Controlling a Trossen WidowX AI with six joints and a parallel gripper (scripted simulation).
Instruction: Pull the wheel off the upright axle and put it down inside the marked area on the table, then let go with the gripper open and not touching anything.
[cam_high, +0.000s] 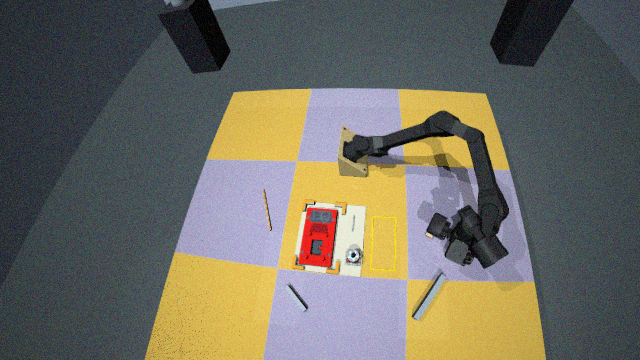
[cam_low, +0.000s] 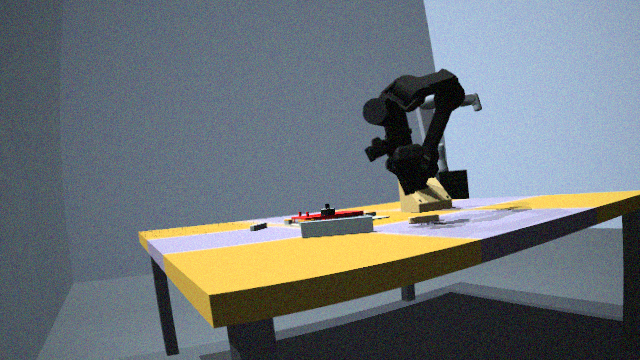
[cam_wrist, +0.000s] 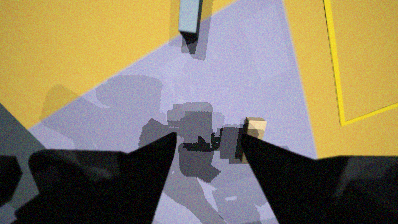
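red board (cam_high: 318, 236), orange stick (cam_high: 267, 210), grey bars (cam_high: 429, 296)

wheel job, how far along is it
Done: nothing yet. The wheel sits on its axle at the corner of the white base plate, and the yellow marked area beside it holds nothing. In hand: the pincer is open and holding nothing, over the purple square near a small tan block, to the side of the wheel. Left: reach the wheel, grip, lift, place, release.

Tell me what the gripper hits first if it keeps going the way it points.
Probably bare purple table top: the open gripper points down at it, with the small tan block just beside one fingertip. Depth is unclear.
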